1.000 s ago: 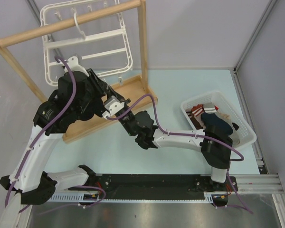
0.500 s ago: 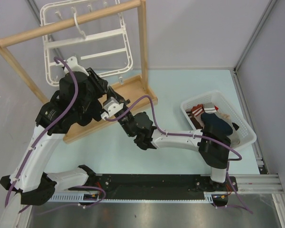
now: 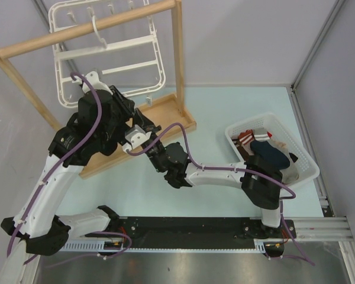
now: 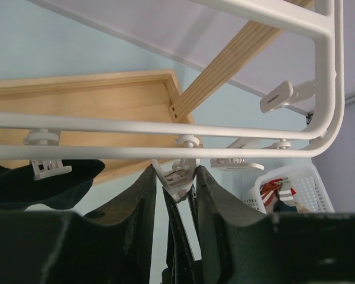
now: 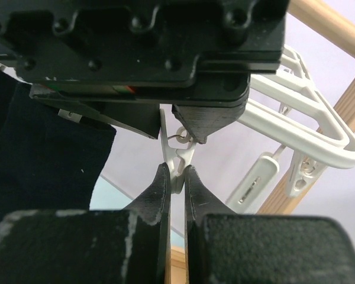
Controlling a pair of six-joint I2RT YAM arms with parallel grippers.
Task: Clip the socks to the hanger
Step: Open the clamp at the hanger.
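The white drying hanger point(image 3: 130, 42) hangs by its hook from the top bar of the wooden frame stand point(image 3: 178, 59), at the far left of the pale blue table point(image 3: 225, 112). In the left wrist view one dark navy sock point(image 4: 44, 184) already hangs from a clip on the hanger's lower rail, just left of the arms' working spot. Next along the same rail is a small white clip point(image 5: 178, 155), and both arms meet on it.

The white plastic basket point(image 4: 313, 186) sits well apart at the right side of the table. Another dark navy sock point(image 3: 272, 154) lies on top of its contents, with reddish-brown and white garments point(image 3: 244, 140) beside it at the far end.

The right gripper point(image 5: 176, 173) reaches up from below with its jaws almost together, pinching the clip's lower end — no fabric shows between them. The left gripper point(image 4: 175, 177) comes in from above, its jaws narrowed to a small gap with a finger against each of the clip's upper wings. How hard it squeezes cannot be told.
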